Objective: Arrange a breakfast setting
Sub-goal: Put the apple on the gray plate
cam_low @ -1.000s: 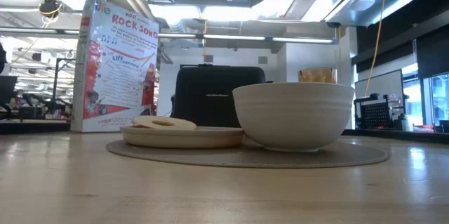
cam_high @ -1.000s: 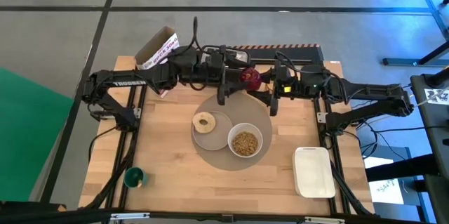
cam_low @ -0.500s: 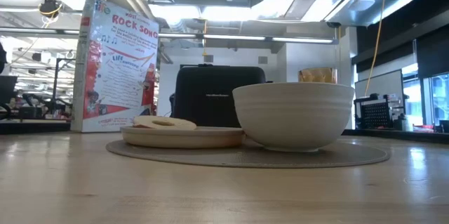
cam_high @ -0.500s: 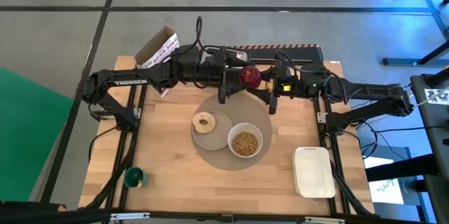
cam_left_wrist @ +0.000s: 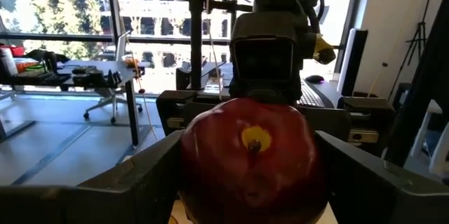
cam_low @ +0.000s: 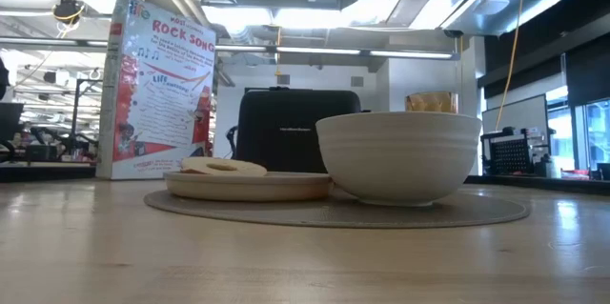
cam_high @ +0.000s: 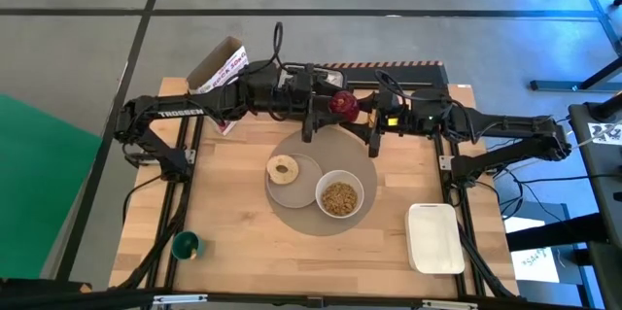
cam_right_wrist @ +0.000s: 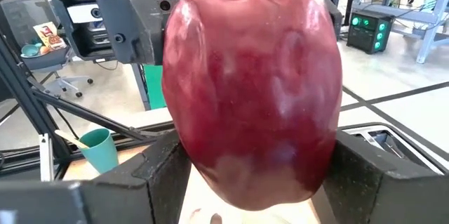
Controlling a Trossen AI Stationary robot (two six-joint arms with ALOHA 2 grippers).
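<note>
In the low view the white bowl point(cam_low: 398, 156) stands nearest, on the large round grey mat point(cam_low: 335, 211). Just beside it on the mat is the small grey plate point(cam_low: 248, 185), and the ring-shaped bread point(cam_low: 223, 166) lies flat on this plate. From above, the bowl point(cam_high: 339, 195) shows cereal inside.

Farther back, above the far edge of the mat, the red apple point(cam_high: 342, 104) is in the air between both arms. The left gripper point(cam_left_wrist: 245, 182) is clamped on the apple, whose stem hollow faces this camera. The right gripper point(cam_right_wrist: 256, 175) has its fingers against both sides of the apple, whose long axis is about upright there.
</note>
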